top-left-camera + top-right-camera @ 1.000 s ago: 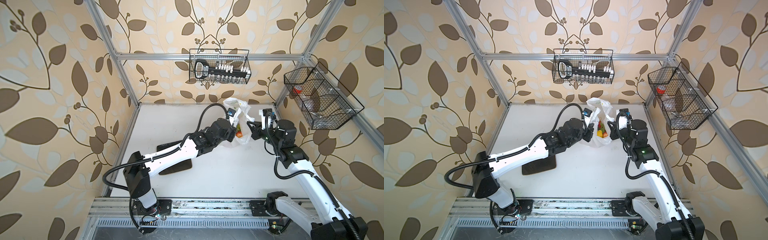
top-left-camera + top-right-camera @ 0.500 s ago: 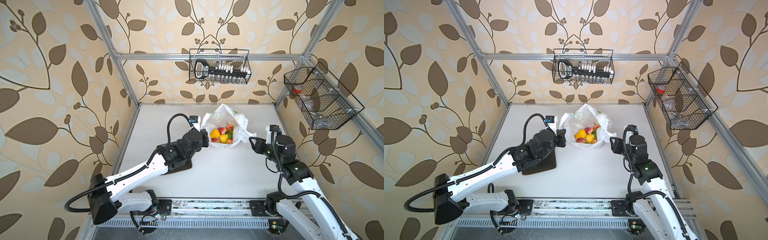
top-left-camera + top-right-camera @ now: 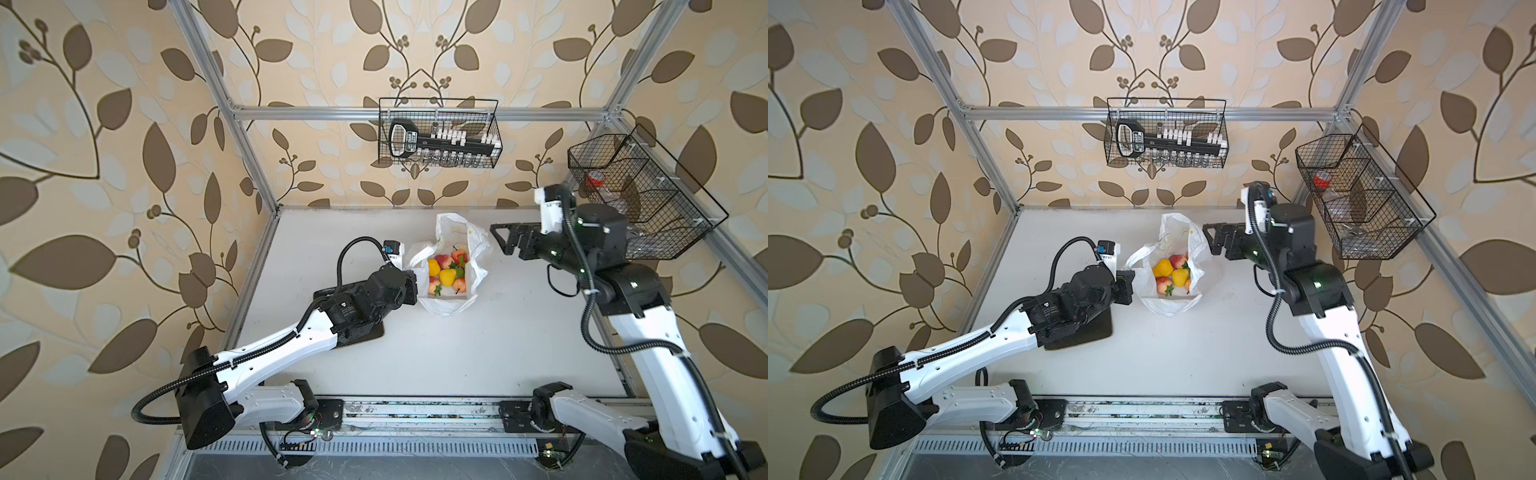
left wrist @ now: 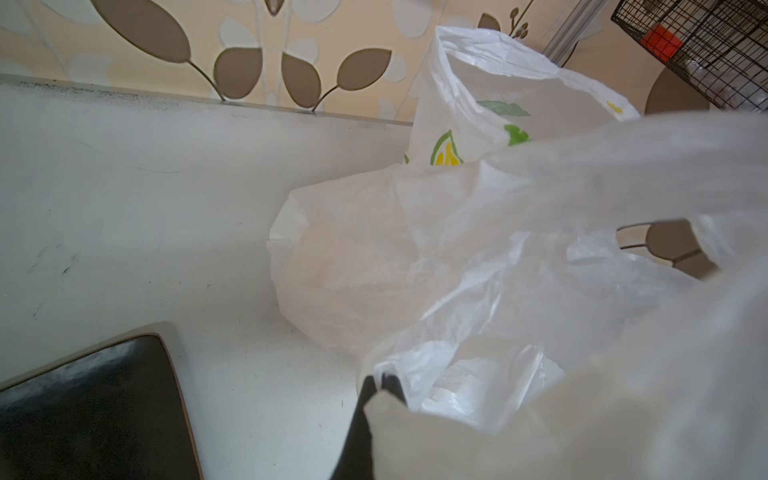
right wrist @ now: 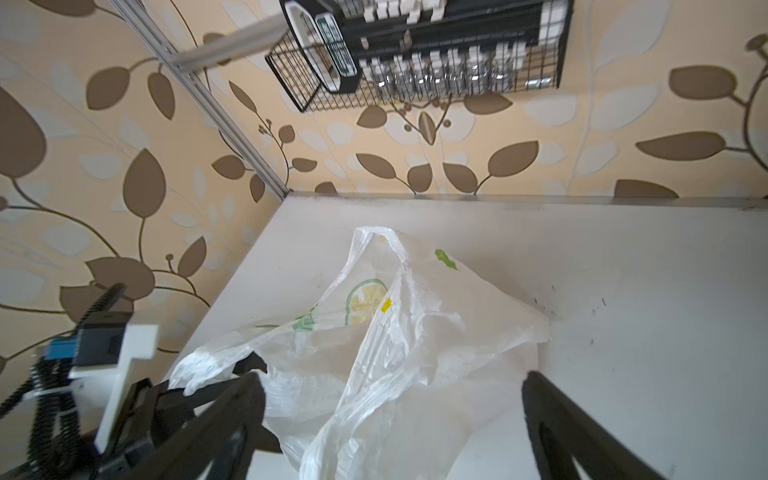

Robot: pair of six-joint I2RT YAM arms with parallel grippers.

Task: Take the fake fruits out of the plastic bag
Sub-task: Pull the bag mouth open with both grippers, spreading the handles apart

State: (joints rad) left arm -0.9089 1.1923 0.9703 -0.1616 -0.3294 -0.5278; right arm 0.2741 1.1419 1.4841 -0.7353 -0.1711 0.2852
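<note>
The left gripper pinches the rim of the lemon-print plastic bag on the table, seemingly to hold its mouth agape so the fake fruits piled inside show, while the right gripper hangs just beside the bag, jaws spread wide and empty, likely ready to reach in.

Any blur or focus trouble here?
Left wrist view: the plastic bag hangs close to the lens, a blurred white veil over much of the frame. Right wrist view: bag sharp, right gripper soft-edged. Both top views: evenly lit, fake fruits crisp.
</note>
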